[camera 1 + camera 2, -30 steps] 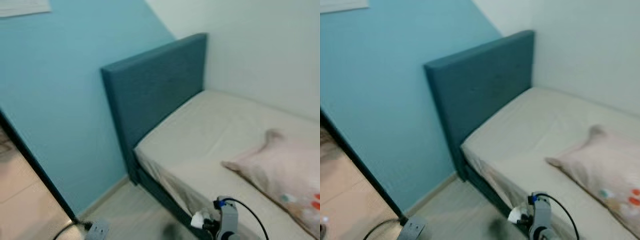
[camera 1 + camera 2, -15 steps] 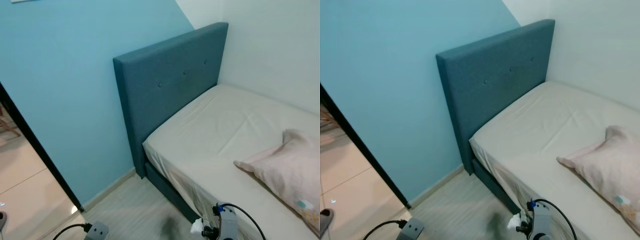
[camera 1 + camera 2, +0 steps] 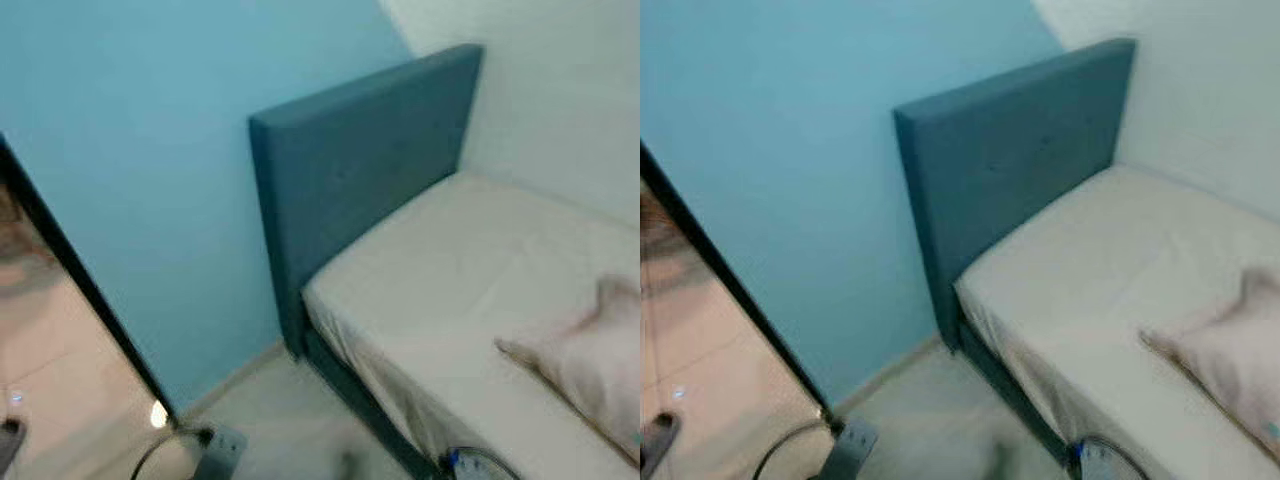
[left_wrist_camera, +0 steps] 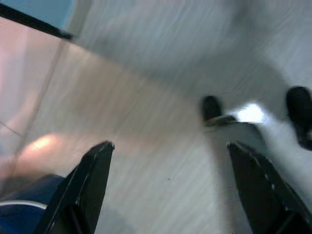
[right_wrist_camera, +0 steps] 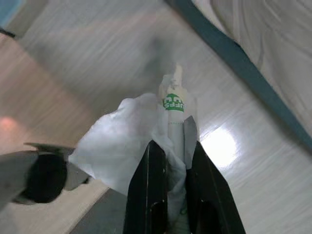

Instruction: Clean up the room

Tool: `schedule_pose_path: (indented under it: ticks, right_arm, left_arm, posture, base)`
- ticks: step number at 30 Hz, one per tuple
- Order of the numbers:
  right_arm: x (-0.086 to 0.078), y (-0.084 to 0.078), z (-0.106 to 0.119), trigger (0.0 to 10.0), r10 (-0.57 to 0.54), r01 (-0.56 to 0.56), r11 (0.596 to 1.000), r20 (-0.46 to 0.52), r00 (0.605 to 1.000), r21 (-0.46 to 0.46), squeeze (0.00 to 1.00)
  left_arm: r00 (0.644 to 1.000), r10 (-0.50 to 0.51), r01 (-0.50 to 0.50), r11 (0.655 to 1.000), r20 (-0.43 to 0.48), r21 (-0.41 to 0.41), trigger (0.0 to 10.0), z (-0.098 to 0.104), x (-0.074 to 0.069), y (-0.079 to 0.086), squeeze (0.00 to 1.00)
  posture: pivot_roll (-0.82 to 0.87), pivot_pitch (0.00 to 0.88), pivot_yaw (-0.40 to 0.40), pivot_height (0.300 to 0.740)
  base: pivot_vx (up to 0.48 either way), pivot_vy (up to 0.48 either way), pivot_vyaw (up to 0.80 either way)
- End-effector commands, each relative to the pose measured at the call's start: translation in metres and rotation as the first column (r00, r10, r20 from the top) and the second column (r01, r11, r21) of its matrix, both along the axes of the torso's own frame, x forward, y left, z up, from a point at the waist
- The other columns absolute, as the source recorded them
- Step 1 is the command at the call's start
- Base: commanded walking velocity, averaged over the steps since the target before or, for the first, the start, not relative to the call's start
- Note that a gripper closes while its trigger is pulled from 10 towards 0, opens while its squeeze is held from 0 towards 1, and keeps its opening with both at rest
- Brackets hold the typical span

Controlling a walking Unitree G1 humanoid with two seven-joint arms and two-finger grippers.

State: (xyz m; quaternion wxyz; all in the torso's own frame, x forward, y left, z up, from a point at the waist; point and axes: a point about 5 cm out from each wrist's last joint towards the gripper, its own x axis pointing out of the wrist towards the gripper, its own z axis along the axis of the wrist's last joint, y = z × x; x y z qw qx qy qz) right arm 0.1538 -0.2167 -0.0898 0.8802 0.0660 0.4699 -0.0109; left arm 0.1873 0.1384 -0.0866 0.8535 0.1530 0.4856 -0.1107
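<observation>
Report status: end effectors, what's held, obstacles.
Right end effector shut on crumpled white tissue with green-printed wrapper. Left end effector open, over the floor. Blue-framed bed close on the right.

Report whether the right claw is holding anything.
Holding: the right claw is shut on crumpled white paper with a green logo, above the floor.

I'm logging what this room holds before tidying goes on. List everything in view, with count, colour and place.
Headboard: one, dark teal, against the blue wall.
Mattress: one, cream sheet, along the white wall.
Pillow: one, pale pink, on the mattress away from the headboard.
Left arm: one, grey with a black cable, above the floor.
Crumpled wrapper: one, white with a green logo, in the right gripper.
Left gripper: black fingers apart, above the floor.
Right gripper: black fingers closed on the wrapper.
</observation>
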Motion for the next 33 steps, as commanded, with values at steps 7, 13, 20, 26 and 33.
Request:
schedule_pose_path:
  ticks: [7, 13, 20, 26, 33]
  right_arm:
    - [-0.003, 0.007, -0.002, 10.0, 0.063, -0.063, 0.998, -0.021, 0.998, -0.002, 0.0]
    - [-0.002, 0.004, -0.001, 10.0, 0.175, -0.176, 0.984, -0.043, 0.984, -0.039, 0.0]
    - [0.014, 0.001, 0.006, 10.0, 0.235, -0.236, 0.969, -0.023, 0.972, -0.073, 0.0]
    - [0.036, 0.012, 0.014, 10.0, 0.226, -0.223, 0.973, 0.05, 0.973, -0.058, 0.0]
    - [0.047, 0.02, 0.019, 10.0, 0.223, -0.22, 0.974, 0.089, 0.971, -0.049, 0.0]
  left_arm:
    - [0.999, 0.034, -0.033, 0.999, -0.02, 0.019, 10.0, -0.002, -0.004, -0.008, 0.0]
    - [0.993, 0.116, -0.116, 0.993, 0.0, -0.004, 10.0, 0.001, 0.001, -0.019, 0.0]
    - [0.983, 0.181, -0.181, 0.983, -0.009, -0.025, 10.0, 0.001, -0.001, -0.027, 0.0]
    - [0.983, 0.181, -0.181, 0.983, -0.003, 0.006, 10.0, 0.002, 0.005, -0.005, 0.0]
    - [0.99, 0.143, -0.143, 0.99, 0.005, 0.015, 10.0, 0.002, 0.004, -0.006, 0.0]
  posture:
    - [-0.05, 0.0, -0.057, 0.74]
    - [-0.01, 0.0, -0.145, 0.74]
    - [-0.01, 0.0, -0.167, 0.74]
    - [-0.01, 0.0, -0.158, 0.74]
    - [0.0, 0.0, -0.123, 0.74]
  base:
    - [0.0, 0.0, 0.51]
    - [0.0, 0.0, 0.51]
    - [0.0, 0.0, 0.51]
    - [0.0, 0.0, 0.51]
    - [0.0, 0.0, 0.51]
